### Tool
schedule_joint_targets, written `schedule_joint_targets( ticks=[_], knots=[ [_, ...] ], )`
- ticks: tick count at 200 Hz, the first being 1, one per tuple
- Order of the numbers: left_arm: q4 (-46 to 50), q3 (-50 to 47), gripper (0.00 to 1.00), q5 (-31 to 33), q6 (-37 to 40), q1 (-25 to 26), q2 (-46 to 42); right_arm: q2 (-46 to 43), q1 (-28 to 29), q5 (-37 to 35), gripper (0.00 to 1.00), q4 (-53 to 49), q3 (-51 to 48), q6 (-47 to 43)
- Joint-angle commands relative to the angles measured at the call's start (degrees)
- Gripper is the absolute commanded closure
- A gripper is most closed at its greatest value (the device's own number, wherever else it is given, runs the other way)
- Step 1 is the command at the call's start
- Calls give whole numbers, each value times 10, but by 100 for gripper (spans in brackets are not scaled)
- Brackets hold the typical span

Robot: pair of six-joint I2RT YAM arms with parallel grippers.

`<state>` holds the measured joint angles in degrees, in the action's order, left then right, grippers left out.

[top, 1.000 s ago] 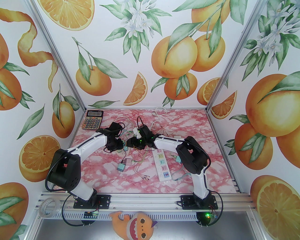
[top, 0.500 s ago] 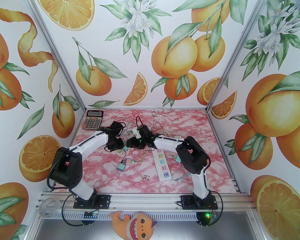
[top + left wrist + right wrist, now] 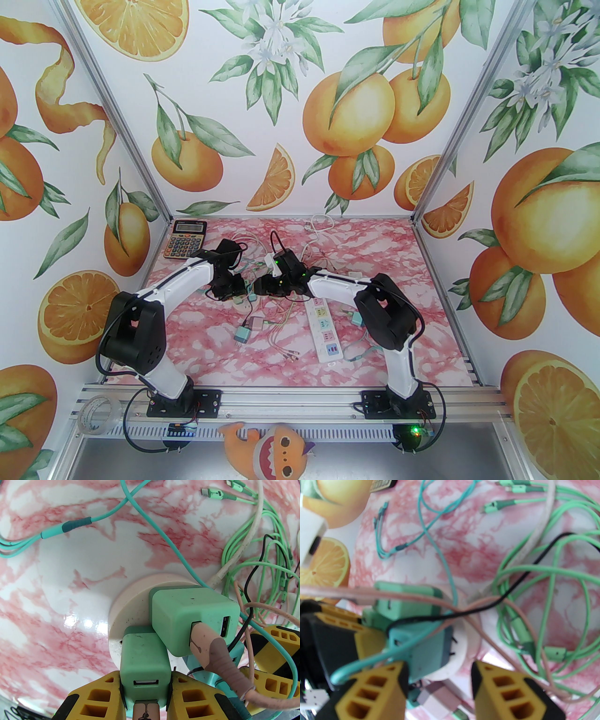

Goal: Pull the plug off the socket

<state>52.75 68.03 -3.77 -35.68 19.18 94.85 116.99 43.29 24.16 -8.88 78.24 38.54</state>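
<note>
Ahead of the left gripper (image 3: 145,682) | round white socket hub (image 3: 131,597): light, may lift with the pull | right gripper (image 3: 438,668) gapes astride its rim | small green charger plug (image 3: 144,653): seated in the hub, rigid, smooth, squeezed at its flanks in the left gripper.

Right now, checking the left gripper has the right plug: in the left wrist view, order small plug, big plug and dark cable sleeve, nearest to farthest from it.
1. The small plug, held in the left gripper.
2. The big plug, just beyond to the right, on the socket.
3. The dark cable sleeve, far upper left on the table.
</note>
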Motion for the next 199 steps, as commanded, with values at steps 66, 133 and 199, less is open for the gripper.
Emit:
schedule_joint_targets(
  ticks=[66,133,199],
  knots=[
    [56,88,82,74,9,80,21,48,34,-65,51,-147,-9,-38],
    [12,36,82,-28,-18,7,-36,51,39,-76,52,-163,1,-49],
    [36,48,82,0,-9,18,-24,56,44,-82,52,-179,15,-58]
  ],
)
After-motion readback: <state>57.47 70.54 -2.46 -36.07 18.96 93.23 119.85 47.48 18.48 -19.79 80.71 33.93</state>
